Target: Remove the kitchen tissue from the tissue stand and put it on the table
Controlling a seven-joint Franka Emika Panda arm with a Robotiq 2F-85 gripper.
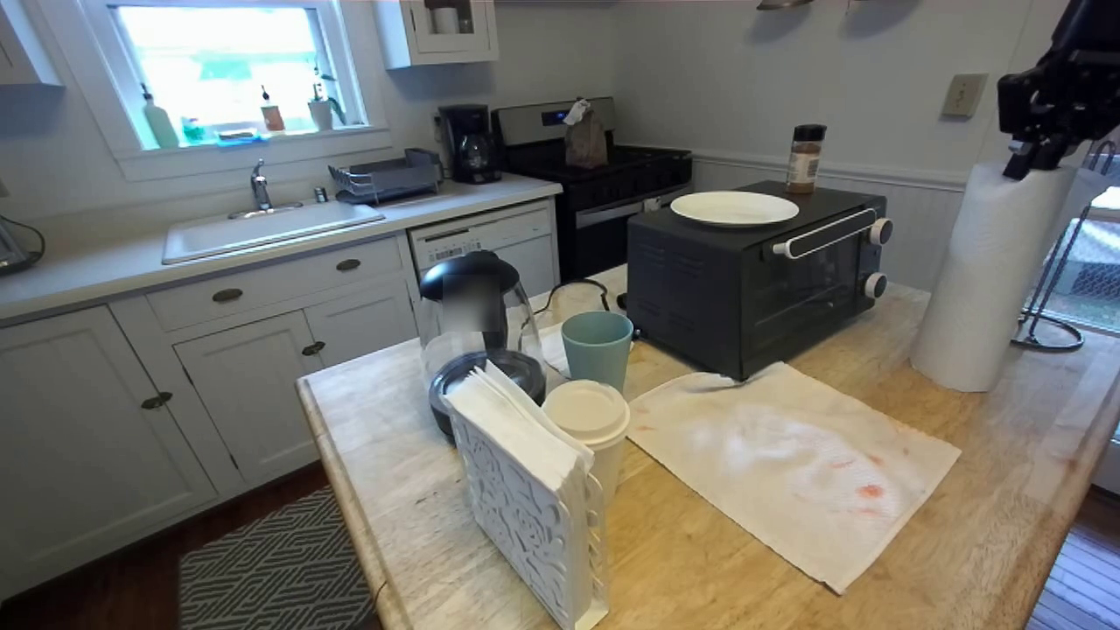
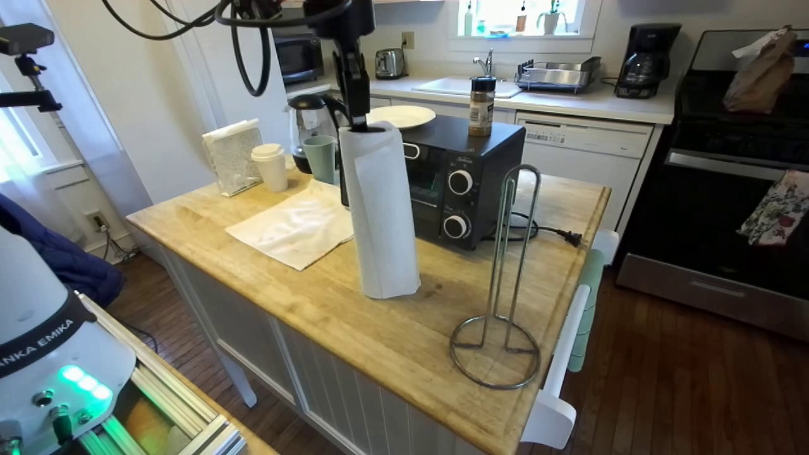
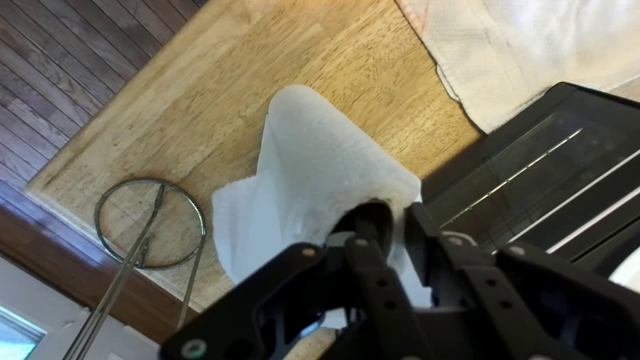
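Although the paper towel roll (image 2: 382,215) is already off its wire stand (image 2: 498,253), the job looks unfinished, because the tool (image 3: 392,217) has hold of it. The wrist view shows the grip: one finger down inside the hollow core, one against the outside, with the upper rim pinched between them. The roll leans a little, its lower end at or just above the wooden surface (image 2: 404,341); whether the two touch, I cannot tell. So removal appears done, and what seems left is to bring the roll down squarely, let go, and draw the inner finger out of the core. Given the lean and the one-sided hold, tipping at release is the likeliest mishap, I judge.

Near the roll but apart from it, the stand is upright by a corner of the surface. A loose sheet (image 3: 242,220) hangs from the roll on that side and could catch. The toaster oven (image 1: 752,280) is close by, carrying a white plate (image 1: 735,208) and a spice jar (image 2: 481,109); should the roll swing that way, it is the main obstacle. Also near lies a cream cloth (image 1: 796,464) with reddish stains, its edge by the oven's corner; it would make a poorer footing than bare wood. Beyond, toward the end away from the stand, are a napkin holder (image 1: 525,516), a lidded cup (image 2: 273,167), a green tumbler (image 1: 598,346) and a glass kettle (image 1: 479,350), all well apart from the roll.
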